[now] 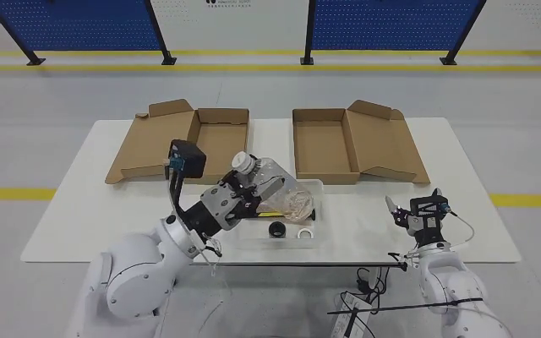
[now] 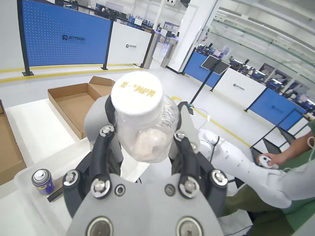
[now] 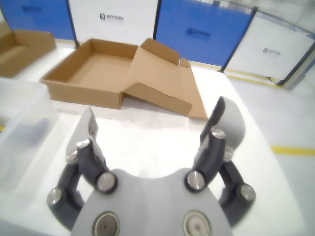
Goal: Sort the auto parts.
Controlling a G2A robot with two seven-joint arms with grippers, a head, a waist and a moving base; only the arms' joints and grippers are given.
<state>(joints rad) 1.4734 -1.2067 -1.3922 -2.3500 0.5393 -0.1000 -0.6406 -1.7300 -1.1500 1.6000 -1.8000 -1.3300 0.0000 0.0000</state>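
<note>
My left gripper is shut on a clear plastic bottle with a white cap, lifted above the clear plastic bin. In the top view the bottle is held over the bin's middle by the left gripper. The bin holds a yellow and black tool, a black ring, a white roll and a small blue can. My right gripper is open over bare table near the front right edge, also seen from above.
Two open cardboard boxes lie at the back of the table, one on the left and one on the right. A person sits off the table's side holding a controller. Blue fence panels stand behind the table.
</note>
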